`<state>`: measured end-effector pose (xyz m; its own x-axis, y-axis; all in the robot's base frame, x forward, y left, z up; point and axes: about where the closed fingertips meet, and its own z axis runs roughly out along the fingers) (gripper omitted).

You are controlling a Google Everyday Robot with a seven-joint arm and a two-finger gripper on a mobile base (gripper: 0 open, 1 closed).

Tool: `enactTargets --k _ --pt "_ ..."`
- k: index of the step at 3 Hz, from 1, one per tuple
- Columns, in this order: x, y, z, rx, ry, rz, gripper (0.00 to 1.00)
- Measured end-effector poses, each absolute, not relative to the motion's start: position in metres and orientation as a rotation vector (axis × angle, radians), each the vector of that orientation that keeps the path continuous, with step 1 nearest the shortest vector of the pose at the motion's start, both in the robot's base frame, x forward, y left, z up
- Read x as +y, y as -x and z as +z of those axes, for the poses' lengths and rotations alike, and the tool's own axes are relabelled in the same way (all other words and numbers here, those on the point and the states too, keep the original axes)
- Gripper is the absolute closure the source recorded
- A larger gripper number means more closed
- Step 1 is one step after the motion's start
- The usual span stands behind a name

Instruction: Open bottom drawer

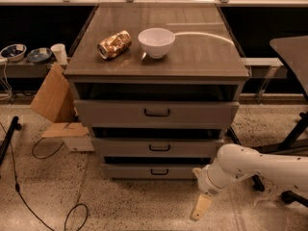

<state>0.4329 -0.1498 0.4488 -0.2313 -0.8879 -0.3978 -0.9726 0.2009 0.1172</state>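
Observation:
The bottom drawer (159,171) is the lowest, narrowest grey front of the cabinet, with a small black bar handle (159,172). It sits about flush with the fronts above. My white arm (250,167) reaches in from the right, low over the floor. My gripper (200,207) hangs down from its wrist, below and to the right of the bottom drawer's handle, apart from the drawer front.
The cabinet top (202,57) holds a crushed can (114,44) and a white bowl (156,42). Middle drawer (159,147) and top drawer (156,112) sit above. Cardboard (52,95) and cables (29,177) lie at left. A black table base (293,134) stands at right.

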Motion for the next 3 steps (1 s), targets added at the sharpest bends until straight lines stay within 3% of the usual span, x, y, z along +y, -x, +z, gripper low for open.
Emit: enactTargets --k 3 --pt "-0.205 -0.467 0.319 2.459 1.379 0.666 0.00"
